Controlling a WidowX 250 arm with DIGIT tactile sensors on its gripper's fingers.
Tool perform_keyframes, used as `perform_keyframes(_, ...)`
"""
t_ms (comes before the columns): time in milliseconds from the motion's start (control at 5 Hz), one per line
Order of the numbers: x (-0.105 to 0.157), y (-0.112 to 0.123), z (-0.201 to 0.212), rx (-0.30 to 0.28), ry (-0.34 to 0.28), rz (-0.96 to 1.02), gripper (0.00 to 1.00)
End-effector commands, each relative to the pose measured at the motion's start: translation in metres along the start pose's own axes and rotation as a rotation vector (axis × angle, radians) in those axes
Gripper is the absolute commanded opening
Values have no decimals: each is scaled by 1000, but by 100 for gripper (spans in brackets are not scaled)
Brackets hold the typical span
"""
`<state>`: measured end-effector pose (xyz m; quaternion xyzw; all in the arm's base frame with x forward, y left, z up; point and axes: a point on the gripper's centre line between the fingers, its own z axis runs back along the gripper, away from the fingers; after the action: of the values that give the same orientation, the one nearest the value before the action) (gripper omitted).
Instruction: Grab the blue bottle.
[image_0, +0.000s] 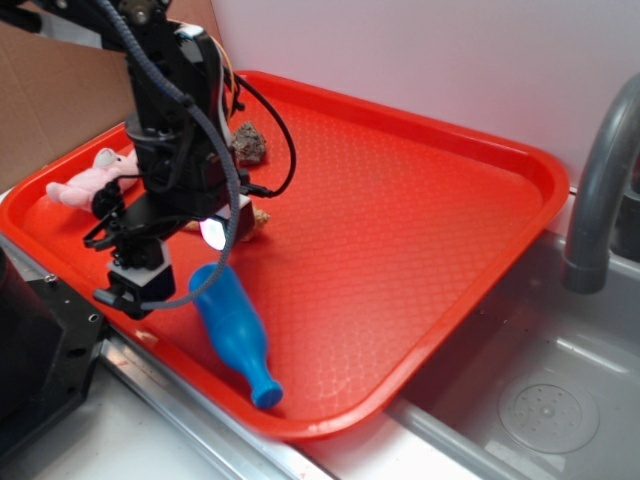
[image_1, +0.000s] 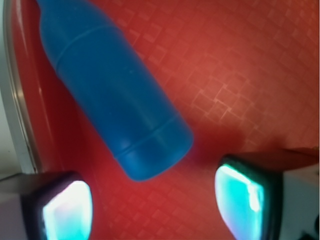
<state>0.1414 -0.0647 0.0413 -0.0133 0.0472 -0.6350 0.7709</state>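
The blue bottle (image_0: 232, 328) lies on its side on the red tray (image_0: 420, 210), near the front edge of the tray. Its round base end points toward the arm and its narrow neck with the small cap points toward the front rim. The bottle lies diagonally and touches nothing else on the tray.

The gripper (image_0: 180, 262) is above the tray, just beside the base end of the bottle. In the wrist view the gripper (image_1: 155, 200) is wide open: the two fingers stand well apart at the bottom corners of the picture, with bare red tray between them. One finger pad (image_1: 67, 212) is on the left and the other pad (image_1: 242, 192) is on the right, and both look bright cyan. The gripper has hold of nothing. The base end of the blue bottle (image_1: 112, 95) is just ahead of the gap between the fingers, but not inside it.

Behind the arm, near the back left edge of the tray, lies a pink plush toy (image_0: 92, 180). A rough grey-brown stone (image_0: 249, 143) sits further back on the tray. A small tan seashell (image_0: 260, 217) is partly hidden behind the arm. The tray lies beside a metal sink (image_0: 545, 400) with a grey faucet (image_0: 600, 190).
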Motion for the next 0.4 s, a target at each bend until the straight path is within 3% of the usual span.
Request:
perform_keyframes(0, 29, -12, -15, 113, 102, -288, 100)
perform_keyframes(200, 39, -16, -20, 112, 104, -343, 100)
